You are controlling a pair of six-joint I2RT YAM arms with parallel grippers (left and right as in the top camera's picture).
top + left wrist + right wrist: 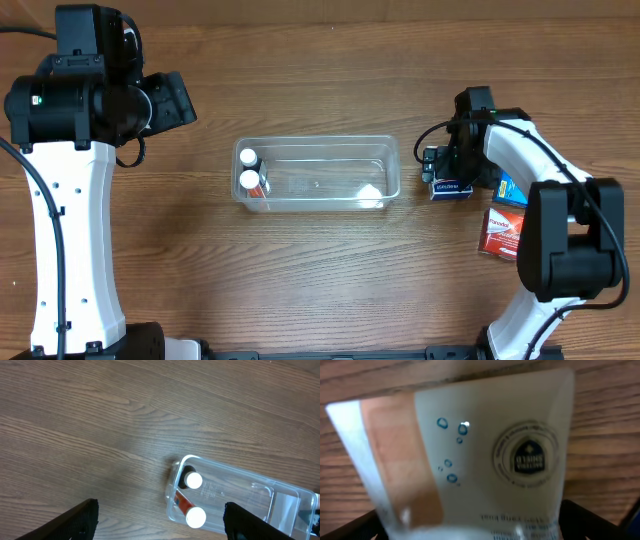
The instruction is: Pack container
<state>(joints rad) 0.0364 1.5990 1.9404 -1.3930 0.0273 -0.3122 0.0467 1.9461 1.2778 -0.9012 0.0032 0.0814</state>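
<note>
The clear container (320,140) sits mid-table. Two white-capped bottles (248,158) (250,181) lie in its left end; the rest of it looks bare. In the left wrist view the container (240,500) shows at lower right with both caps (193,480) (195,517). My left gripper (160,527) is open and empty, high over the table to the container's far left (178,100). My right gripper (440,170), just right of the container, is open around a small white and blue box (452,189). The box fills the right wrist view (470,455), between the fingers (480,532).
A red box (500,232) lies on the table at the right, beside the right arm's base. A blue item (508,188) lies just above it, partly under the right arm. The table is brown wood.
</note>
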